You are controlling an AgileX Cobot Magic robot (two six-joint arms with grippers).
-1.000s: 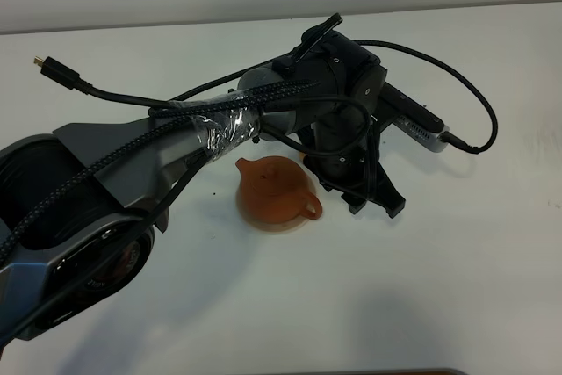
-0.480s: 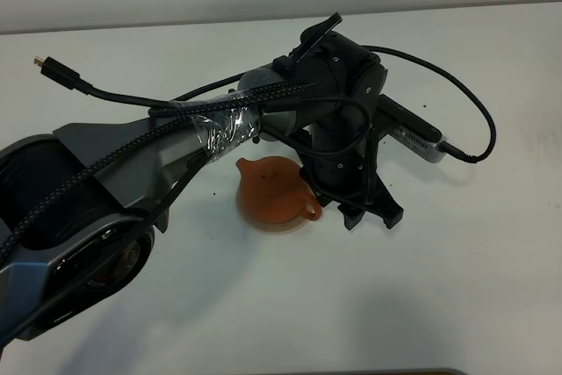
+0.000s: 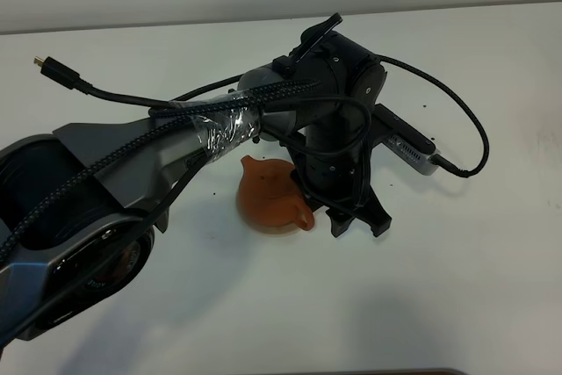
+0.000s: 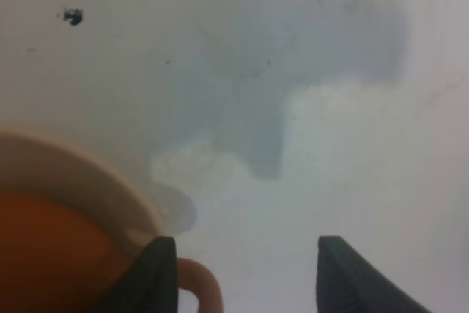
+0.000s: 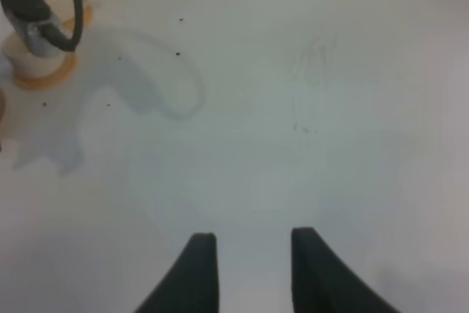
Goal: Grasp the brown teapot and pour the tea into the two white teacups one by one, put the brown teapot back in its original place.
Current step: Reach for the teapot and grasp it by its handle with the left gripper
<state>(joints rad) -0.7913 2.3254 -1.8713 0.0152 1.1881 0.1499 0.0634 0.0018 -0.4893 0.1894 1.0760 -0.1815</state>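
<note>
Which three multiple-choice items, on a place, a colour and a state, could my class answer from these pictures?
1. The teapot stands: A straight on the table; B on an orange coaster; C lifted in the air.
2. The teapot is: A white; B reddish-brown; C green.
3. The left pincer is: A shut on the handle; B shut on a cup; C open, gripping nothing.
Key: 1 A, its own pale base rests on the table; 2 B, its clay shows that colour; 3 C, its jaws stand wide apart, clamping nothing.

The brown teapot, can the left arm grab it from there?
Probably yes. The left tool is open right beside the brown teapot, one finger by its loop handle, and nothing sits between them.
</note>
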